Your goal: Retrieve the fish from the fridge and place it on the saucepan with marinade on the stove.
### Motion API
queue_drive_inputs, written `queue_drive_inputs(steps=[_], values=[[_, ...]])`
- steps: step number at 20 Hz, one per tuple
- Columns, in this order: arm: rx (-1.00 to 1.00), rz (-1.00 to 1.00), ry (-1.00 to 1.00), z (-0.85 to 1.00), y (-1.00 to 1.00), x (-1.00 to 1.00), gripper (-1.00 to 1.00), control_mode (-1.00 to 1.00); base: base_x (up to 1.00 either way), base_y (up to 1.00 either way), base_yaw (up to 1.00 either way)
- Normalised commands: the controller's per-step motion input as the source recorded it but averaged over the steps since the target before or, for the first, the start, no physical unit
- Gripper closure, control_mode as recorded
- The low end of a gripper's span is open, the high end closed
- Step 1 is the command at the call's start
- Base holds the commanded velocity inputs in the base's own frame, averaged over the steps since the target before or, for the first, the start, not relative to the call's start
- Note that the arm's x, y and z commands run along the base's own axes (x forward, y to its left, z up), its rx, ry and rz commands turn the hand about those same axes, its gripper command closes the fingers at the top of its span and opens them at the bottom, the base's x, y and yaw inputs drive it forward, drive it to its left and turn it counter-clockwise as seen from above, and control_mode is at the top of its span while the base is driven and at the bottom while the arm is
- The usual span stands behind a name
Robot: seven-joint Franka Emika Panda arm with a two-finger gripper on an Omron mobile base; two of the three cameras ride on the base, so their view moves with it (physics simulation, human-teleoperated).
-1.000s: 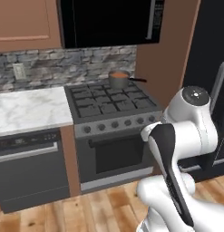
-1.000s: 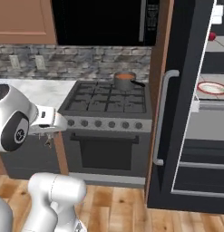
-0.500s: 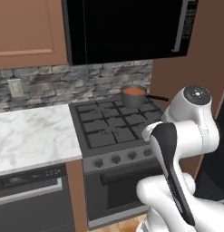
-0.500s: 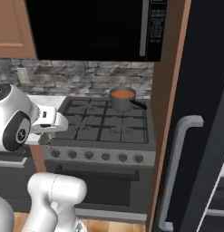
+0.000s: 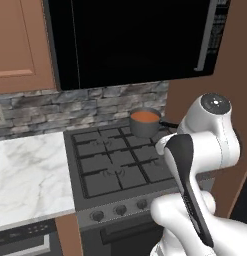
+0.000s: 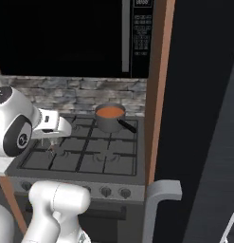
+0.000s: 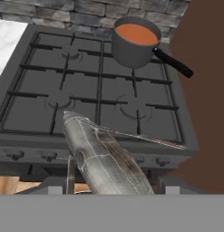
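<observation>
The grey-silver fish (image 7: 104, 159) lies close before the hand camera, and my gripper (image 6: 52, 145) is shut on it, low over the front left of the stove (image 6: 92, 159). The fish juts forward above the stove's (image 7: 50, 93) front edge and knobs. At the back right burner stands the saucepan (image 7: 133, 45) (image 5: 144, 125) (image 6: 110, 119), its dark handle pointing right and toward me. Orange-red marinade (image 7: 137, 33) (image 6: 110, 112) fills it. The fridge (image 6: 203, 118) is the black door at the right, with its grey handle (image 6: 158, 199) low down.
A black microwave (image 5: 130, 40) (image 6: 66, 38) hangs above the stove. A marble counter (image 5: 25, 175) lies left of the stove, with a wooden cabinet (image 5: 15, 45) above it. A brown panel (image 6: 158, 85) separates the stove from the fridge.
The base has driven closer to the stove, so the stove and saucepan loom larger and the fridge's shelves have left the right base view. The fish stays in the gripper.
</observation>
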Motion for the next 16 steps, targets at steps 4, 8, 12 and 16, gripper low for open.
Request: queue_drive_inputs(steps=[4,8,12,16], values=[[0.0,0.0,0.0,0.0,0.0,0.0,1.0,1.0,0.0,-0.12,0.0],[0.0,0.0,0.0,0.0,0.0,0.0,1.0,1.0,-0.01,0.0,0.0],[0.0,0.0,0.0,0.0,0.0,0.0,1.0,1.0,-0.61,-0.2,0.0],[0.0,0.0,0.0,0.0,0.0,0.0,1.0,1.0,-0.43,-0.22,-0.01]])
